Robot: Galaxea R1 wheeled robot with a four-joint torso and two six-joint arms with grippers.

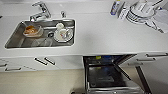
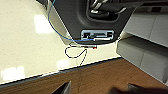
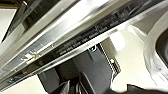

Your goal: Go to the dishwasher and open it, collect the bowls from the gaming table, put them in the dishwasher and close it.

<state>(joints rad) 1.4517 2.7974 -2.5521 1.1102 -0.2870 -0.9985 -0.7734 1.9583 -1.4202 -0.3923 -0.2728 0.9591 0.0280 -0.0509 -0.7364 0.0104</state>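
— What's in front of you?

— Sink on my left with dishes in it, rack far right, dishwasher low and right of centre, door dropped open.

— Grippers?

— I can't tell either one's state; the wrist views are murky.

— Step?

— Opening looks done, I'd say. Next calls for heading to the gaming table.

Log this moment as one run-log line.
dishwasher: door open | sink: dishes inside | counter: rack of dishes at far right | grippers: state unclear
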